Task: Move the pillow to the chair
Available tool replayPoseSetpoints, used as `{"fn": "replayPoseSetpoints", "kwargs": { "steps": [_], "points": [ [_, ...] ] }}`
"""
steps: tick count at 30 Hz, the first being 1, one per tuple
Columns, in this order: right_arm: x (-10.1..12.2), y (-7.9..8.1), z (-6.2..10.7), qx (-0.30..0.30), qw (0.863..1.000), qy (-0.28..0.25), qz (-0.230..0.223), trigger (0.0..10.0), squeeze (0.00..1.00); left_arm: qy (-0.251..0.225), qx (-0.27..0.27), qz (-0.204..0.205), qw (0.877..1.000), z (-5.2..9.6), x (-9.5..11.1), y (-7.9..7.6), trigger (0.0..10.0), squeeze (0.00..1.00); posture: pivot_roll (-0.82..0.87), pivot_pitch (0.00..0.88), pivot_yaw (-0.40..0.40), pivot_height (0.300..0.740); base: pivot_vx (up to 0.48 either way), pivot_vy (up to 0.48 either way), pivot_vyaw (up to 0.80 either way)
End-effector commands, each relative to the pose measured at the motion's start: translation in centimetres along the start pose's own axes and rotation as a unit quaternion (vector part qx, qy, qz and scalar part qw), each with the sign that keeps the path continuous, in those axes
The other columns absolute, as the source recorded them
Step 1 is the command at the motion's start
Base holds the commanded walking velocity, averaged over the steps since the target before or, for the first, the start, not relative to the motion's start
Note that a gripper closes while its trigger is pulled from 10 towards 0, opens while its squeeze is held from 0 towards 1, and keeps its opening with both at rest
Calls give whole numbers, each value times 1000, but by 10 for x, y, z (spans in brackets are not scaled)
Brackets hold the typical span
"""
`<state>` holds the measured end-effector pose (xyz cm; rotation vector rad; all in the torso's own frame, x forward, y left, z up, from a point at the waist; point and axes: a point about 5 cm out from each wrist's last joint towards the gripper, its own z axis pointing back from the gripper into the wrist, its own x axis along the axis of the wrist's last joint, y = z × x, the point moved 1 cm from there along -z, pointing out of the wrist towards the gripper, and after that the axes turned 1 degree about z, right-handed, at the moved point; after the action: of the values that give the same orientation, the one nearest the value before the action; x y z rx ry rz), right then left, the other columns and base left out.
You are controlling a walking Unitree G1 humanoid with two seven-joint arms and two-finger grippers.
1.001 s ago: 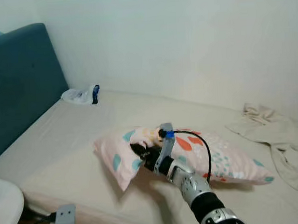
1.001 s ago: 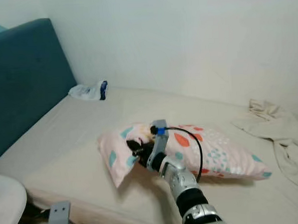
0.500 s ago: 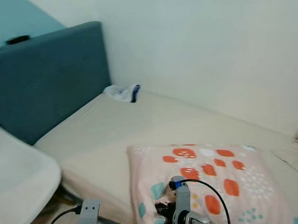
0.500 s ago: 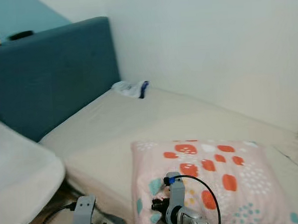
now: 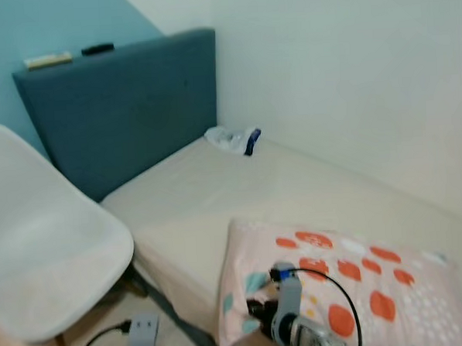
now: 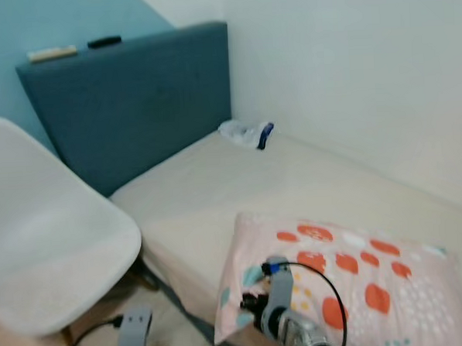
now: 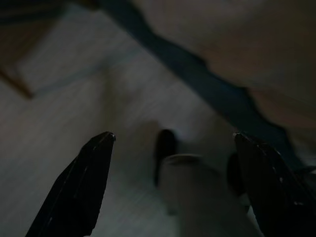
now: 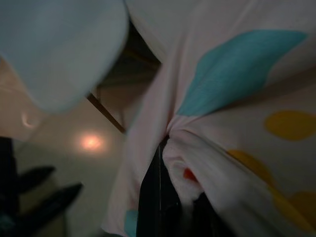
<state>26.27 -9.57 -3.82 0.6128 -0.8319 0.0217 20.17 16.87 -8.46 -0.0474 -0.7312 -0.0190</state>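
Pillow: the pillow (image 5: 353, 290) is pink with orange, teal and yellow spots, held up off the bed (image 5: 239, 188) near the mattress edge — its free body sags toward the right.
Right gripper: the right gripper (image 5: 257, 309) has its black fingers (image 8: 153, 197) pinched tight on a bunched fold of the cover at the pillow's near left edge; in the right wrist view the fabric puckers into the closed jaws.
Left gripper: the left gripper (image 7: 170, 182) hangs well above the floor beside the bed, fingers spread wide apart with nothing between them.
Chair: the white chair (image 5: 41, 253) stands to the robot's left, just beside the bed, its seat bare.
Handling: judging by the drape and the creases, the pillow is light, soft and floppy — not fragile. It will swing and fold rather than stay flat.
Hold: a pinch on the cover alone may slip, since loose fabric can slide over the filling; a deeper bite at a corner or seam looks safer.
Risk: the dangling end could catch the chair's rim as it goes over.
Other things: a small crumpled bag (image 5: 233, 138) lies by the blue headboard (image 5: 119, 109), well apart from the work.
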Motion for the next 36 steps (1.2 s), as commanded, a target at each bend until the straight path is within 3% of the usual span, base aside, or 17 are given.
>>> {"fn": "replayPoseSetpoints", "kwargs": {
  "steps": [1,8,36],
  "points": [
    [4,13,-5,34,999,-10,7,10000,0,10,-5,0,1000,0,-4,-2,10000,0,125,0,-64,740,0,0,731],
    [0,13,-5,35,999,-1,16,10000,0,23,-39,-9,999,1,-7,-8,10000,0,130,0,-72,740,0,0,731],
    [12,17,-8,45,999,-24,12,10000,0,20,-41,-18,999,0,-5,-11,10000,0,122,0,-67,740,0,0,731]
  ]
}}
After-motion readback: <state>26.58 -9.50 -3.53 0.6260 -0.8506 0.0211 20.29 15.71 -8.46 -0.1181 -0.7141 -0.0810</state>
